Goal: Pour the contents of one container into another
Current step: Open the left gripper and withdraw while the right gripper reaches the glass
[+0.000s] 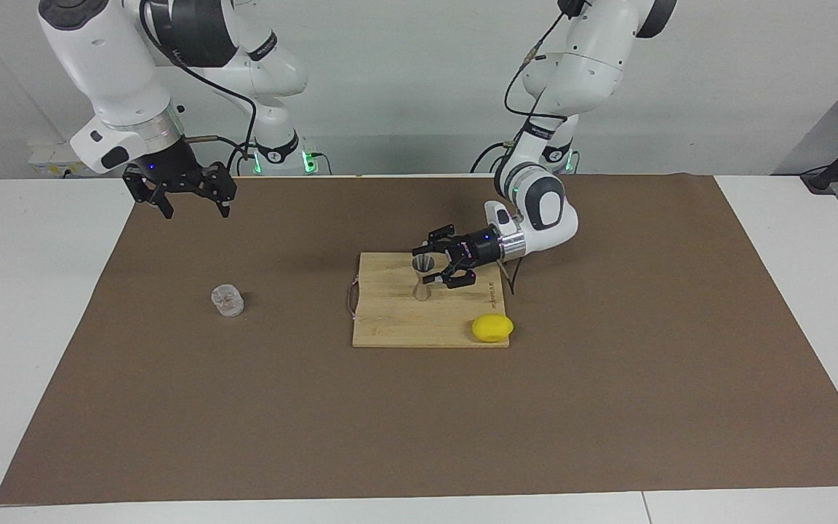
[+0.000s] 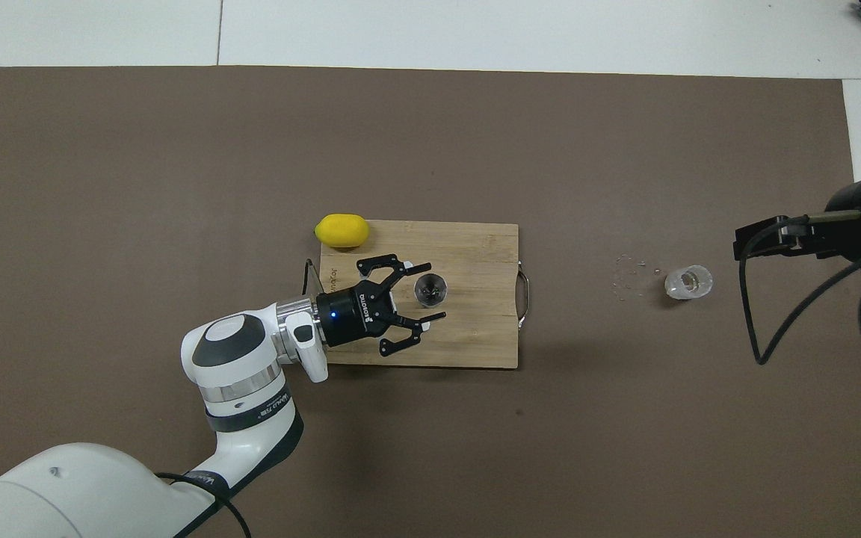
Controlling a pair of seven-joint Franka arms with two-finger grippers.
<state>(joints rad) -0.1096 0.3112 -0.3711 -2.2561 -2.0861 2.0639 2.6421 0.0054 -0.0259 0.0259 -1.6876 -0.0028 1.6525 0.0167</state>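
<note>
The steel jigger [image 1: 421,286] stands upright on the wooden cutting board [image 1: 390,324], near its centre. My left gripper [image 1: 428,266] lies level around its upper cone, open, with a fingertip on each side and a gap to the metal; from above the jigger [image 2: 430,288] shows between the spread fingers of the left gripper [image 2: 430,293]. The clear glass cup [image 1: 228,300] stands alone on the brown mat toward the right arm's end. My right gripper [image 1: 188,206] hangs open and empty, high over the mat's edge at that end.
A yellow lemon [image 1: 492,327] lies at the board's corner farthest from the robots, toward the left arm's end. Small droplets [image 2: 628,273] dot the mat between the glass cup [image 2: 688,282] and the board's wire handle [image 2: 525,297].
</note>
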